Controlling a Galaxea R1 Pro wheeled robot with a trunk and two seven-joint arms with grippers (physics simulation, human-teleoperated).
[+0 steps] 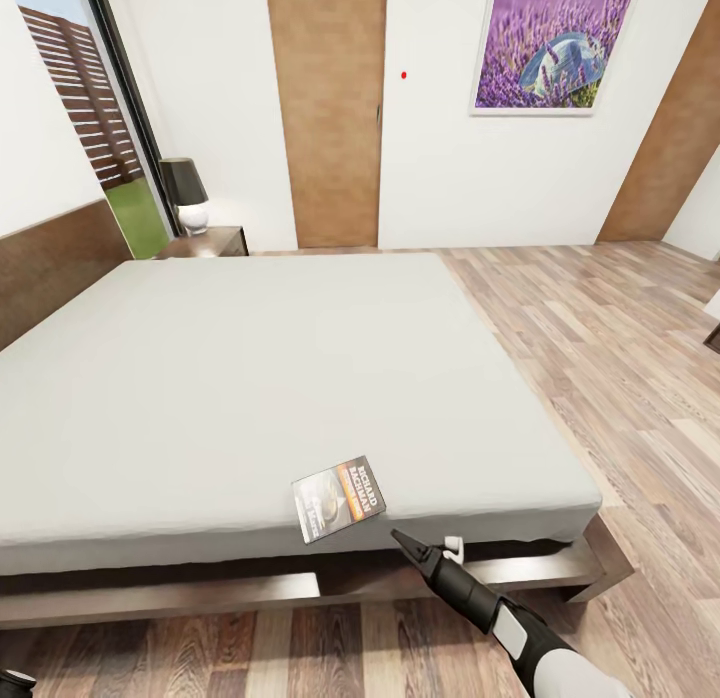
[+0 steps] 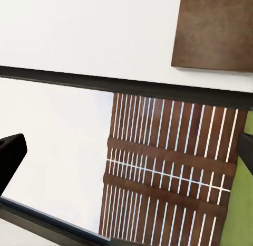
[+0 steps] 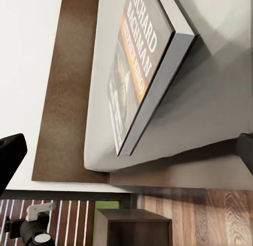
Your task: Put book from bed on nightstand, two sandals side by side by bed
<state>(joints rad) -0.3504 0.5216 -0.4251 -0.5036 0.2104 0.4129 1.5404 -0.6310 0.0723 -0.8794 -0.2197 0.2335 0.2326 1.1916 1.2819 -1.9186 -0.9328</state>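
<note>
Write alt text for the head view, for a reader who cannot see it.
A thin book lies near the front edge of a large grey bed, with the robot's right gripper reaching toward it from below, not yet touching. Behind the bed stand a nightstand with a lamp, a wooden door and a lavender picture on the white wall.
</note>
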